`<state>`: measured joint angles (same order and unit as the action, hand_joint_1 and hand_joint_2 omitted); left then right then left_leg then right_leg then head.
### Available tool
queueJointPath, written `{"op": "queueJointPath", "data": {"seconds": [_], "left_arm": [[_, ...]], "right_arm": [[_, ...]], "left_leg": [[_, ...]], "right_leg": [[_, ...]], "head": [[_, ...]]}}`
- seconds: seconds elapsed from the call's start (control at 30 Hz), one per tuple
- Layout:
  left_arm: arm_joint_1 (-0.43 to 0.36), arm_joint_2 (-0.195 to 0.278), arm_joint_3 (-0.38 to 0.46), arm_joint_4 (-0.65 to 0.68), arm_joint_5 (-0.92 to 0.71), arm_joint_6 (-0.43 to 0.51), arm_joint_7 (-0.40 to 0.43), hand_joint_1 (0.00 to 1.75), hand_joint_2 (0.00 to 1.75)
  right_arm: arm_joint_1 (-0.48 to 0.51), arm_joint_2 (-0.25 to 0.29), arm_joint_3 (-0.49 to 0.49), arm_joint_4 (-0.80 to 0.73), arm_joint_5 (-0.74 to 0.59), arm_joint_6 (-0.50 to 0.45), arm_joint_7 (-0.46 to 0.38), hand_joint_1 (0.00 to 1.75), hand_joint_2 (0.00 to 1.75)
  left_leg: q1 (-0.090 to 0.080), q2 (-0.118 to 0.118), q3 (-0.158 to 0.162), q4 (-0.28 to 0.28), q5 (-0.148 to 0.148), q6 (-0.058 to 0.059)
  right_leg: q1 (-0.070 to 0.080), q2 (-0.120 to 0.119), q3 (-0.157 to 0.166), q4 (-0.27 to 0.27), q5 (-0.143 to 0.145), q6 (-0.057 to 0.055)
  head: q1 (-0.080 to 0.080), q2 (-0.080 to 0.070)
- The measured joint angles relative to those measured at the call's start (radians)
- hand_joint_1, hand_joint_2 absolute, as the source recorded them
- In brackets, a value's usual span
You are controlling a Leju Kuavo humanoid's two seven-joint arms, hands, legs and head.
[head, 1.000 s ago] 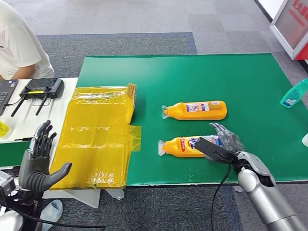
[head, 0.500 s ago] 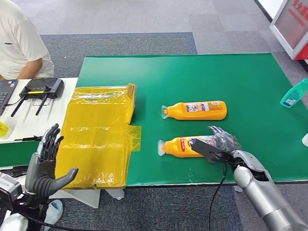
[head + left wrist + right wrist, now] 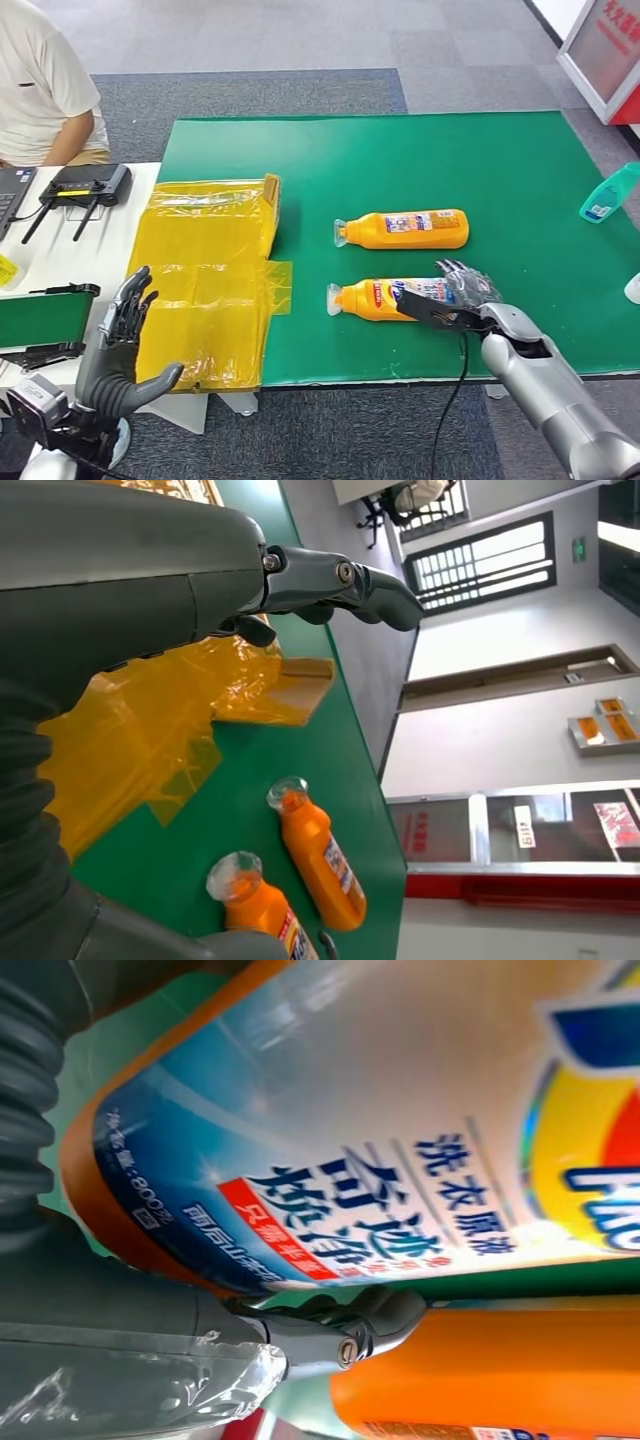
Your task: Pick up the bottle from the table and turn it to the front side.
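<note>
Near bottle lying flat on green counter, long axis crosswise, cap toward robot's left; right hand at its base end, fingers over it, grip closure cannot be told; left hand spread, well apart.

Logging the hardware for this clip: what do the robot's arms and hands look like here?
Both arms are silver metal tubes with rounded joints. The left hand has a grey palm and thumb with darker, segmented fingers, plus a grey ribbed cover at the wrist. The right hand is similarly dark, with clear crinkled plastic film over its back; a thin black cable hangs from its wrist.
</note>
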<state>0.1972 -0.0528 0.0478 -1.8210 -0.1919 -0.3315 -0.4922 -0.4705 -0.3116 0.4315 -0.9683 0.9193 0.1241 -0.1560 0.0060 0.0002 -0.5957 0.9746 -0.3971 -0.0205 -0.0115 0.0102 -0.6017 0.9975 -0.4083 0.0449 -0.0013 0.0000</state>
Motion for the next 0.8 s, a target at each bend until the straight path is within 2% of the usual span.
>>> {"op": "queueJointPath", "data": {"seconds": [0.2,0.23,0.33,0.4,0.8], "left_arm": [[-0.002,0.01,-0.014,0.006,0.003,0.001,-0.005,0.0,1.75],[-0.002,0.011,-0.015,0.006,0.003,0.002,-0.005,0.0,1.75],[-0.002,0.015,-0.018,0.007,0.005,0.002,-0.006,0.0,1.75],[-0.002,0.016,-0.018,0.007,0.007,0.002,-0.006,0.0,1.75],[0.004,0.017,-0.018,0.011,0.024,-0.004,0.004,0.0,1.75]], "right_arm": [[-0.051,0.014,0.052,0.072,0.016,0.005,-0.006,0.0,1.75],[-0.056,0.016,0.058,0.081,0.017,0.005,-0.006,0.37,1.75],[-0.068,0.02,0.07,0.1,0.017,0.004,-0.008,1.67,1.75],[-0.07,0.021,0.076,0.106,0.013,0.001,-0.012,1.75,1.75],[-0.041,0.029,0.069,0.065,-0.085,-0.043,-0.012,1.75,1.75]], "left_leg": [[0.0,0.0,0.005,0.0,0.0,0.0],[0.0,0.0,0.006,0.0,0.0,0.0],[0.0,0.0,0.008,0.0,0.002,0.0],[0.0,0.0,0.008,0.0,0.003,0.0],[0.0,0.0,0.008,0.0,0.005,0.0]], "right_leg": [[0.0,0.0,0.005,-0.001,0.001,-0.001],[0.0,0.0,0.005,-0.001,0.002,-0.001],[0.0,0.0,0.007,-0.001,0.004,0.0],[0.0,0.001,0.007,-0.001,0.005,-0.001],[0.0,0.0,0.008,-0.001,0.006,0.001]], "head": [[0.0,0.0],[0.0,0.0],[0.0,0.0],[0.0,0.0],[0.0,0.0]]}}
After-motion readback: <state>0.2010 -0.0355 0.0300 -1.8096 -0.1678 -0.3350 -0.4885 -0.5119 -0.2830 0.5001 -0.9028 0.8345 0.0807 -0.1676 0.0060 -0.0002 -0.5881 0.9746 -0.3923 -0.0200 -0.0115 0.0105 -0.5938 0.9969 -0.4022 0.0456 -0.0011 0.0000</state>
